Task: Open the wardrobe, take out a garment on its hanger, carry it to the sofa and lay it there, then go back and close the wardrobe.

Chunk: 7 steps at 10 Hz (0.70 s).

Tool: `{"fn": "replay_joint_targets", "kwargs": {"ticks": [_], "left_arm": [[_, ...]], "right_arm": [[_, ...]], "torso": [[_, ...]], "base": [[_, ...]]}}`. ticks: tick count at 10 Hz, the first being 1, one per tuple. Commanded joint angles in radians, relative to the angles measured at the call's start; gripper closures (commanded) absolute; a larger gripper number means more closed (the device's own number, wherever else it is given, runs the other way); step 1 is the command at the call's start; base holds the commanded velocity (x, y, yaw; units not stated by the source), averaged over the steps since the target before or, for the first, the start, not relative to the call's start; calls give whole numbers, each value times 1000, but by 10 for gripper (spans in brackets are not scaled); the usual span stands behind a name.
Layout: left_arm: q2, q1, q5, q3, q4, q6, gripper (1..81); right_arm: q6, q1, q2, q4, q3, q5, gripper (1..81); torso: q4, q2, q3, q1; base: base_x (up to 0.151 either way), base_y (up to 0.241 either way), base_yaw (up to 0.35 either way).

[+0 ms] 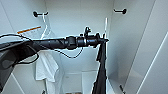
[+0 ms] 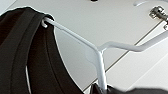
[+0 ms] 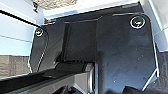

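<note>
A: So, starting at the left, what's in the wardrobe [image 1: 130,32]?

B: It stands open. A white shirt [image 1: 46,66] hangs limp at the left, below a dark peg on the left side wall. The left arm comes in from the left and reaches across to the right, where its left gripper [image 1: 104,40] meets the hanger [image 1: 106,25].

A: And the garment?

B: The black top [image 1: 101,72] hangs from that hanger, just under the gripper, right of centre and trailing down toward the wardrobe floor. From the left wrist, the white hanger's shoulder runs into the black cloth, with the neck bar close to the camera.

A: Are the jaws pinching the hanger?

B: Yes. They sit right at it, closed on it. The right gripper's jaws are open.

A: Which step is this?

B: By my reading, taking the garment out. The doors are open and nothing is on the sofa yet. The next move likely calls for keeping a firm hold on the hanger and drawing it out clear of the right door edge, so the long cloth doesn't snag.
</note>
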<state>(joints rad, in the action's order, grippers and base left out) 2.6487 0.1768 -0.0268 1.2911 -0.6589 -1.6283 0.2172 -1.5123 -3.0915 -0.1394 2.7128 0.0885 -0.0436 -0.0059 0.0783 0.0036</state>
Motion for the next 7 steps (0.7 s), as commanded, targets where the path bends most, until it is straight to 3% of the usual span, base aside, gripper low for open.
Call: {"fn": "replay_joint_targets", "kwargs": {"ticks": [1, 7], "left_arm": [[2, 177, 8, 4, -25, 10, 811], [8, 161, 11, -4, -28, 10, 811]], "right_arm": [[8, 37, -9, 3, -15, -61, 10], [8, 37, -9, 3, -15, -59, 10]], "torso": [[0, 0, 0, 0], [0, 0, 0, 0]], "base": [[-91, 0, 0], [-98, 0, 0]]}}
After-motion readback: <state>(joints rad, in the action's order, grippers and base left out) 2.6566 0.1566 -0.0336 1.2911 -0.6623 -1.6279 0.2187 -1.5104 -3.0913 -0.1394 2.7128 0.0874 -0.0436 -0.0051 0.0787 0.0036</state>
